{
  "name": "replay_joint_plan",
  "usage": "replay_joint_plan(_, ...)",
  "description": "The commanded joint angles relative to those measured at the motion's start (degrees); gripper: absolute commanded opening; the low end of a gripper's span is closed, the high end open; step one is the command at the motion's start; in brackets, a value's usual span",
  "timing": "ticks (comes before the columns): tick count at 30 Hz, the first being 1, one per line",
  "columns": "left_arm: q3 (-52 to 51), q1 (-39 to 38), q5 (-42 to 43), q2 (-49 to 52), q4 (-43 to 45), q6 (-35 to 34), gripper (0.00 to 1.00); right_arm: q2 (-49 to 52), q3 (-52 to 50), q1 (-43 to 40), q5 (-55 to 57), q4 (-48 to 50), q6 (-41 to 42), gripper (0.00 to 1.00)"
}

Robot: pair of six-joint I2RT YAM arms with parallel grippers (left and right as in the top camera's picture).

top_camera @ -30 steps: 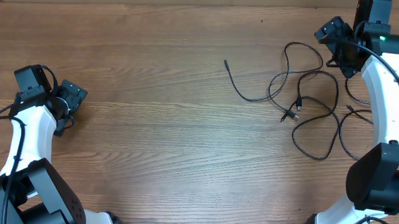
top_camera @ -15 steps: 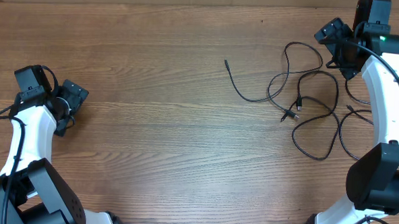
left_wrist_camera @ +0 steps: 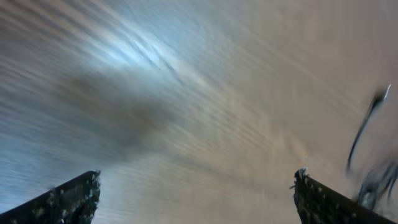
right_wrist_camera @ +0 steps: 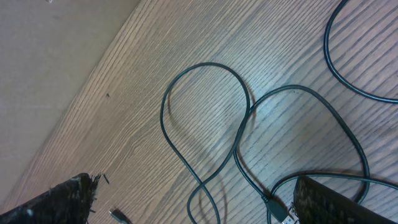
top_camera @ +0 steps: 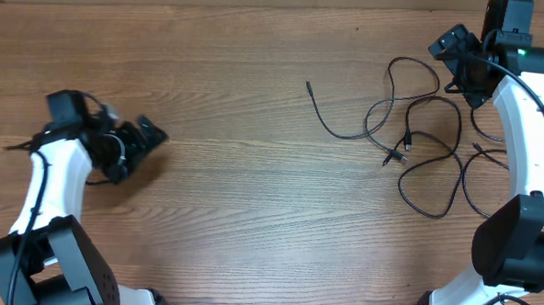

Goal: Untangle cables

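Observation:
Several thin black cables (top_camera: 409,138) lie as loose, overlapping loops on the right part of the wooden table, with one free plug end (top_camera: 309,84) reaching toward the middle. My right gripper (top_camera: 455,57) hovers open and empty above the far edge of the loops; its wrist view shows crossing loops (right_wrist_camera: 239,134) and a plug (right_wrist_camera: 277,210) between the spread fingers (right_wrist_camera: 199,205). My left gripper (top_camera: 149,135) is open and empty over bare table on the left, far from the cables. Its wrist view (left_wrist_camera: 196,193) is motion-blurred, with a dark cable smear (left_wrist_camera: 367,121) at the right.
The wooden table (top_camera: 252,198) fills the overhead view. The far table edge (right_wrist_camera: 74,68) runs behind the loops in the right wrist view. Thicker black arm cables hang at each arm.
My left arm has swung to the right, toward the table's middle, with the gripper still open. The right arm and the cables have not moved.

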Motion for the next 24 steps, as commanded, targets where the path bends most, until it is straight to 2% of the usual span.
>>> replay_joint_plan(1, 0.72, -2.84, 1.68, 0.00, -3.82, 6.82, 0.99, 0.17, -0.15, 0.15, 0.50, 0.20, -0.24, 1.00)
replay_joint_plan(10, 0.72, -8.66, 1.92, -0.02, -16.15, 8.33, 0.99, 0.17, -0.15, 0.15, 0.50, 0.20, -0.24, 1.00)
replay_joint_plan(18, 0.72, -9.20, 2.47, -2.40, -22.49, 8.79, 0.99, 0.17, -0.15, 0.15, 0.50, 0.20, -0.22, 1.00)
replay_joint_plan(24, 0.70, -14.12, 3.28, -7.58, -25.33, 9.27, 0.99, 0.17, -0.15, 0.15, 0.50, 0.20, -0.24, 1.00)
